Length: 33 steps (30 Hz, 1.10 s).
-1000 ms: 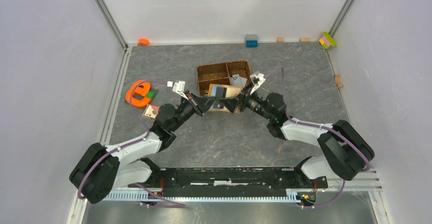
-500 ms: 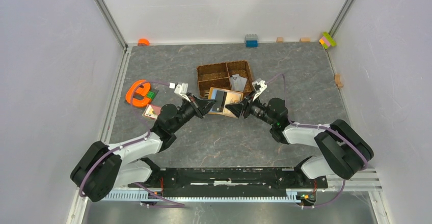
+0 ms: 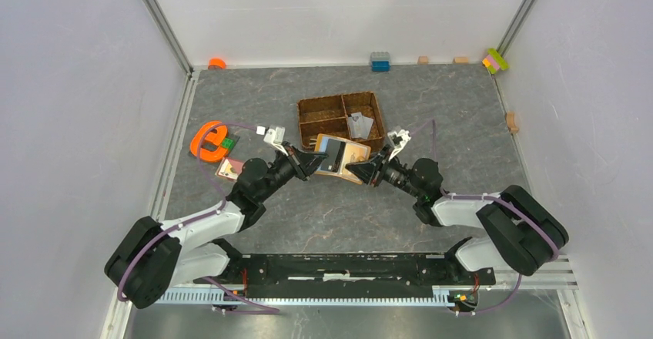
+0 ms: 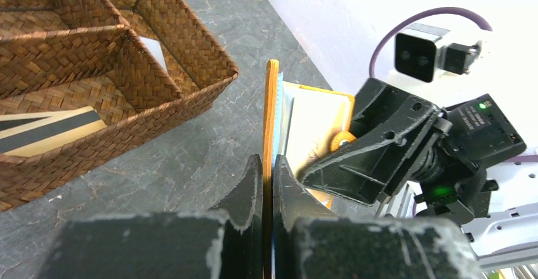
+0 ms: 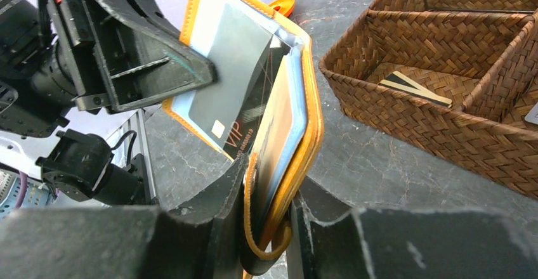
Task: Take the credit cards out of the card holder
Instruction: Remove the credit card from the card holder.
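**Wallet held open in the air between both claws, just in front of the tray**

The wallet (image 3: 346, 154) is off the table (image 3: 331, 216), spread open between the two arms, just on the near side of the woven tray (image 3: 339, 97). The left claw (image 4: 268, 168) is clamped tight on the edge of one orange flap, its fingers almost meeting with only the flap between them. The right claw (image 5: 271, 187) is closed part-way onto the other flap, one finger against the lining side and one against the orange outer side, with the snap tab looping down between them; so each claw has hold of one half of the wallet.

Seen from the right wrist, a grey card (image 5: 225, 63) sits against the half held by the left claw; a black card (image 5: 246, 130) marked VIP lies partly under it, nearer the fold; both are in the wallet.

In the tray, a beige card (image 4: 51, 130) with a dark stripe lies flat in the near compartment; a pale card (image 4: 152, 45) leans in another compartment.

An orange e-shaped toy (image 3: 208, 140) lies to the left, well apart from the wallet; toy bricks (image 3: 379, 62) sit along the far wall.
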### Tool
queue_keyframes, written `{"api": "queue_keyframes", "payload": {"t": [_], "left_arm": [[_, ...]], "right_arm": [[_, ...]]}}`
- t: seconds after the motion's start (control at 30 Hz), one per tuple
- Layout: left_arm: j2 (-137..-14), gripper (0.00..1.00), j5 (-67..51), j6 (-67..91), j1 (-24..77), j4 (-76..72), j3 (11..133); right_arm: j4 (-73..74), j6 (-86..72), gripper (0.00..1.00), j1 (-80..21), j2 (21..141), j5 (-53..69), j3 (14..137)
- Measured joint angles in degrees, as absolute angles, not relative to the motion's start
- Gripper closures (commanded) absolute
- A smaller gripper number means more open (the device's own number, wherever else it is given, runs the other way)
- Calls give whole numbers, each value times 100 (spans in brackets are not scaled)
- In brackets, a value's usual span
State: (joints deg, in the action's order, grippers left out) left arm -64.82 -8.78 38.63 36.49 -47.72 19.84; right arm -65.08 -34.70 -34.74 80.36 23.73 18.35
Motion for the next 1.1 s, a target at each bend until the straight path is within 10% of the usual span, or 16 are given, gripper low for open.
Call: {"api": "queue_keyframes", "payload": {"t": [0.17, 0.3, 0.57, 1.1], "left_arm": [[-6477, 96, -871, 3868, 3664, -4547, 1984], [-6477, 64, -926, 3876, 3688, -4497, 1984], [-6261, 33, -143, 3787, 3616, -3610, 1977], [-5673, 52, -54, 3605, 3621, -3940, 1291]], "right_arm": [[-6563, -3485, 88, -3474, 7804, 2392, 1555], [-6578, -3514, 92, -3435, 7686, 2436, 1448], [-6600, -3627, 94, -3249, 7780, 2744, 1350], [-6604, -4226, 100, -2952, 8648, 3157, 1457]]}}
